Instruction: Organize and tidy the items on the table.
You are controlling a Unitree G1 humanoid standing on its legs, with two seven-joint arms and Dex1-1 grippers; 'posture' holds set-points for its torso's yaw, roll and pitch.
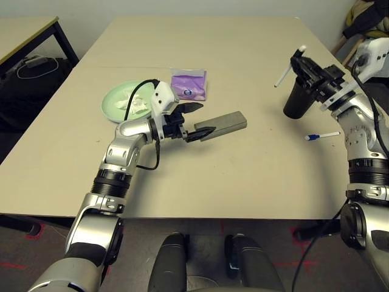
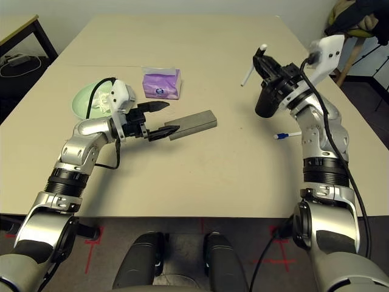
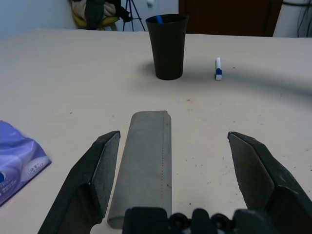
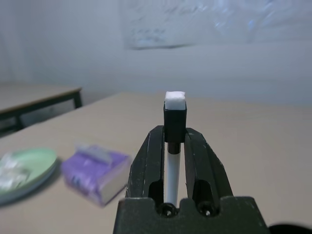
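Beige table (image 1: 243,176) carries everything, with a faint seam across its far half; head views: green plate (image 1: 115,97) near the left edge with a crumpled tissue (image 1: 135,104) on it; purple tissue pack (image 1: 189,84) just beside the plate, toward the middle; grey glasses case (image 1: 223,125) lies flat near the centre; black cup (image 1: 296,100) stands upright toward the right edge; a blue-white pen (image 1: 322,136) lies on the table near the cup, closer to the front edge.

Left gripper (image 1: 196,119) held level, jaws spread wide, holding nothing; its lower finger reaches the near end of the case, contact not resolvable from here. Right gripper (image 1: 302,66) raised over the cup, clamped on a white pen (image 1: 284,74) that angles down toward the table.

Left wrist view: case (image 3: 145,165) lies lengthwise between the two fingers (image 3: 100,170), close to one and well apart from the other; cup (image 3: 167,46) beyond with a blue-tipped pen standing in it.

Right wrist view: jaws narrow, pinching the white pen (image 4: 171,170) along its shaft, capped end above the fingertips.

Handling judgement: case looks stiff, light, stitched cover not slippery; take it across its narrow width near mid-length. Pen is thin, smooth, likely to pivot in the pinch; the light, tall cup may tip if knocked.
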